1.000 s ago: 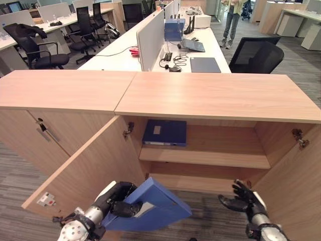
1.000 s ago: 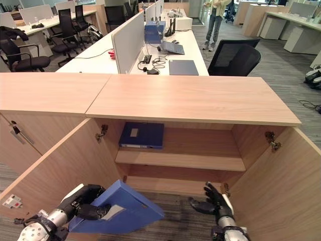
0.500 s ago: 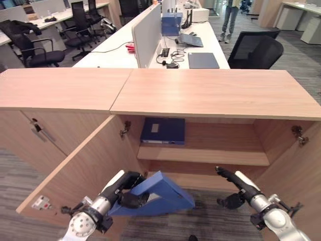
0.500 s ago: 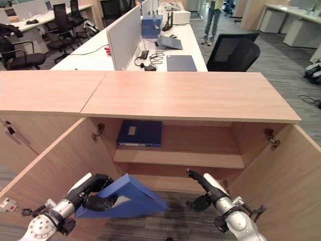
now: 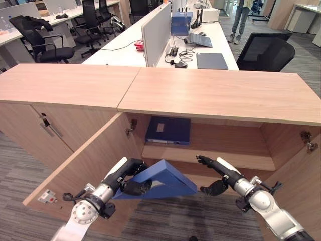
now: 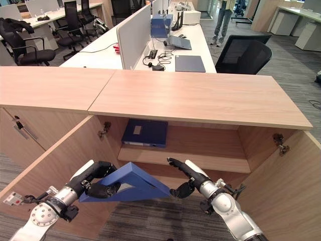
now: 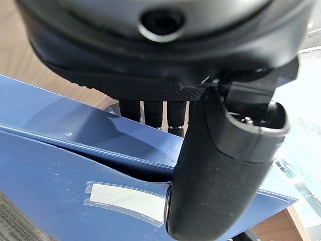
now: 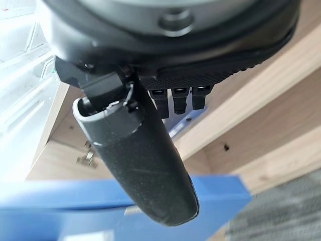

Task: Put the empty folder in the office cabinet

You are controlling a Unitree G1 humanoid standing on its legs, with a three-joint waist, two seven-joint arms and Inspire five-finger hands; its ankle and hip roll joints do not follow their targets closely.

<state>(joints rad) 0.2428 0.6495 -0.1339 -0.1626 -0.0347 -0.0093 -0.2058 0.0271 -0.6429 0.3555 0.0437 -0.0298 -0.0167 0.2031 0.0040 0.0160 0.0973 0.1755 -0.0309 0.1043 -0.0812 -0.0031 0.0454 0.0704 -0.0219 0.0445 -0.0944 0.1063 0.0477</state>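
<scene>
My left hand (image 5: 122, 179) is shut on a blue folder (image 5: 163, 182), thumb (image 7: 220, 165) on its labelled face and fingers over its upper edge. The folder (image 7: 60, 165) hangs tilted in front of the open office cabinet (image 5: 215, 95), at the height of the lower compartment. My right hand (image 5: 225, 176) is open, with straight fingers reaching left above the folder's right corner (image 8: 220, 193) and the thumb (image 8: 145, 160) just beside that corner. A second blue folder (image 5: 168, 130) lies flat on the upper shelf (image 5: 225, 155), at its left.
The cabinet's left door (image 5: 80, 170) stands open beside my left arm, and the right door (image 6: 281, 191) swings out at the right. Behind the cabinet are desks, a black office chair (image 5: 266, 50) and a person (image 5: 246, 12) far back.
The camera has shifted. My left hand has raised the folder and carried it toward the cabinet opening. My right hand has come up from low at the right to the folder's right corner.
</scene>
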